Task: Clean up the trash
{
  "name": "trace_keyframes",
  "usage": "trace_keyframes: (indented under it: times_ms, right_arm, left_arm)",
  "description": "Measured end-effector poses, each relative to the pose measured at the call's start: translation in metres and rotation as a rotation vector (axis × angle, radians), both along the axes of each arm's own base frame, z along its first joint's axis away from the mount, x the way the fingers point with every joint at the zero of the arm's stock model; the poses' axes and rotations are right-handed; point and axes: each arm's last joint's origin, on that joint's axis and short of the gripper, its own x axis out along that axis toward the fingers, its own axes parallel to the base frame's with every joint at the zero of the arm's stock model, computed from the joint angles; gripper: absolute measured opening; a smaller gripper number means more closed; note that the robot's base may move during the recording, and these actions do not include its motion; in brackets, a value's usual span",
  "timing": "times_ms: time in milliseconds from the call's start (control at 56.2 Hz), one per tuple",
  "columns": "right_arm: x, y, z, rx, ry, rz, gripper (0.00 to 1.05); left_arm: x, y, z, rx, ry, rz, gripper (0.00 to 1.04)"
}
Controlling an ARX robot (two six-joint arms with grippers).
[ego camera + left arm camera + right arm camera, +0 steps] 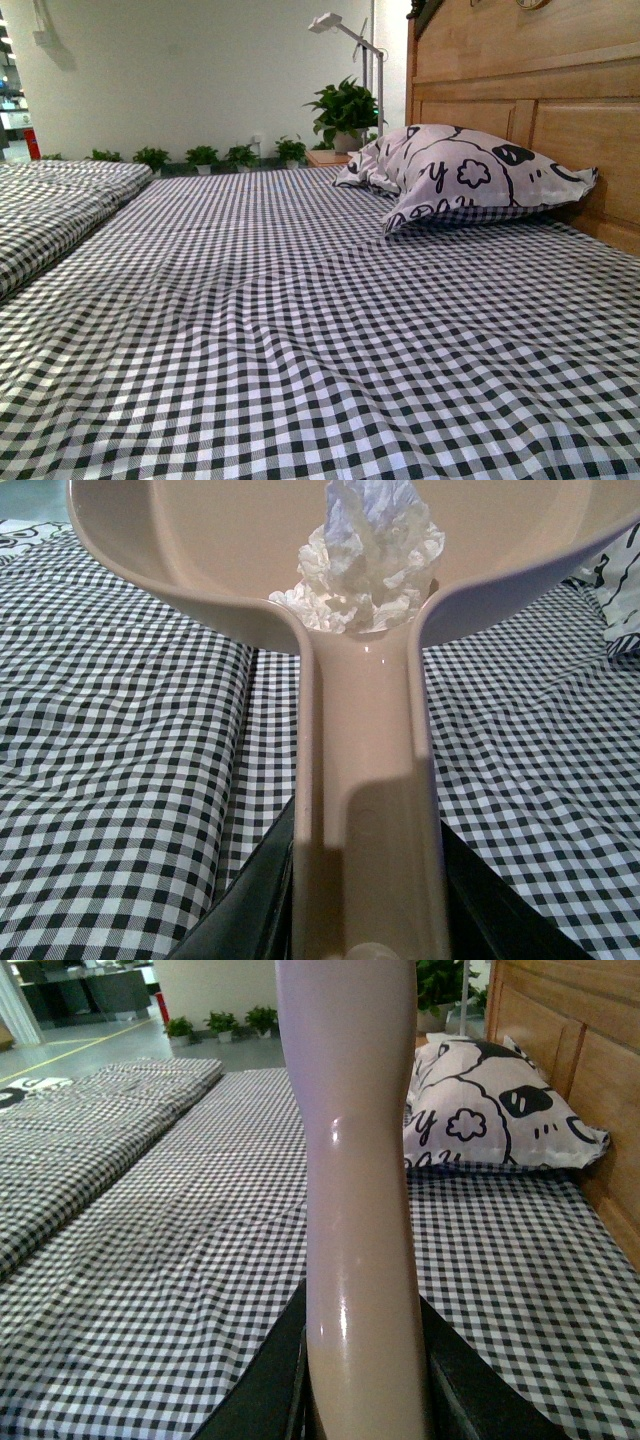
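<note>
In the left wrist view a beige dustpan (pixel 200 550) is held above the checked bed sheet (pixel 120 740), its long handle running back between the dark fingers (pixel 250 900) of my left gripper (pixel 368 920), which is shut on it. A crumpled white tissue (pixel 365 565) lies in the pan where the handle joins. In the right wrist view my right gripper (pixel 365 1390) is shut on the beige brush handle (pixel 355 1160), which rises out of the frame; the bristles are out of view. Neither arm shows in the front view.
A black-and-white patterned pillow (pixel 460 170) leans on the wooden headboard (pixel 540 100) at the right. A folded checked quilt (pixel 50 200) lies to the left. Potted plants (pixel 345 110) and a white lamp (pixel 350 40) stand beyond the bed's far end.
</note>
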Motion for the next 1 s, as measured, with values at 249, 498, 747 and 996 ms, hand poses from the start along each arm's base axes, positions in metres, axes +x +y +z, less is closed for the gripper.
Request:
trace_keyframes:
  times_ms: [249, 498, 747, 996]
  right_arm:
    - [0.0001, 0.0000, 0.0000, 0.000, 0.001, 0.000, 0.20]
    - [0.0001, 0.0000, 0.0000, 0.000, 0.001, 0.000, 0.20]
    - [0.0001, 0.0000, 0.0000, 0.000, 0.001, 0.000, 0.20]
    - [0.0001, 0.0000, 0.0000, 0.000, 0.001, 0.000, 0.20]
  left_arm:
    - [0.0000, 0.0000, 0.0000, 0.000, 0.000, 0.000, 0.27]
    - [0.0000, 0.0000, 0.0000, 0.000, 0.000, 0.000, 0.27]
    - [0.0000, 0.0000, 0.0000, 0.000, 0.000, 0.000, 0.27]
    - [0.0000, 0.0000, 0.0000, 0.000, 0.000, 0.000, 0.27]
